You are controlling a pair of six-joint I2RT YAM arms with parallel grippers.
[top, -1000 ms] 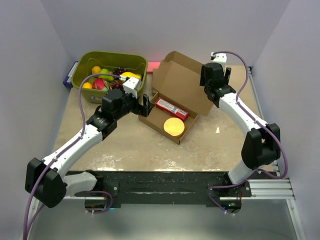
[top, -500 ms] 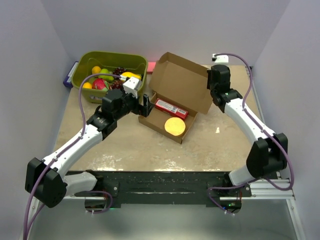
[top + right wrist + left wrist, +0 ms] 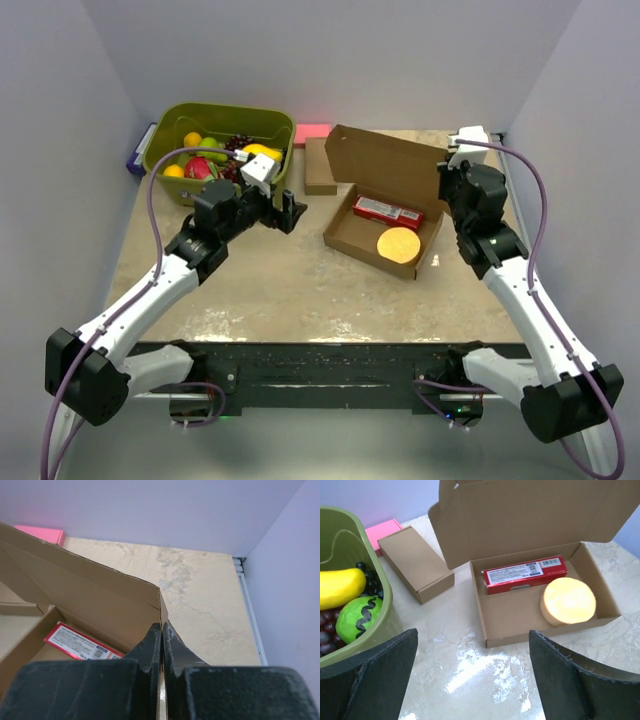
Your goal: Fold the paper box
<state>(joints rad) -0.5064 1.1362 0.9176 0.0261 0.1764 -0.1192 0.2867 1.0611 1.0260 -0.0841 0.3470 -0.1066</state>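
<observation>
The paper box (image 3: 385,160) is an open brown cardboard mailer standing right of the table's middle, its lid (image 3: 520,515) tilted up at the back. Inside its tray lie a red packet (image 3: 388,210) and a yellow round object (image 3: 398,244). My right gripper (image 3: 446,198) is at the box's right side, shut on the cardboard edge at the lid's corner (image 3: 161,600); in the right wrist view the right gripper (image 3: 162,627) has both fingers pressed on that edge. My left gripper (image 3: 295,212) stands open to the left of the box, apart from it, and the left gripper (image 3: 472,632) holds nothing.
A green bin (image 3: 215,112) of toy fruit stands at the back left, close to my left gripper. A much smaller closed brown box (image 3: 320,165) and a pink block (image 3: 312,131) lie behind, between the bin and the paper box. Walls enclose the table on three sides.
My right gripper has shut on the box's edge and pulled the box to the right, away from my left gripper. The left arm has barely moved.
</observation>
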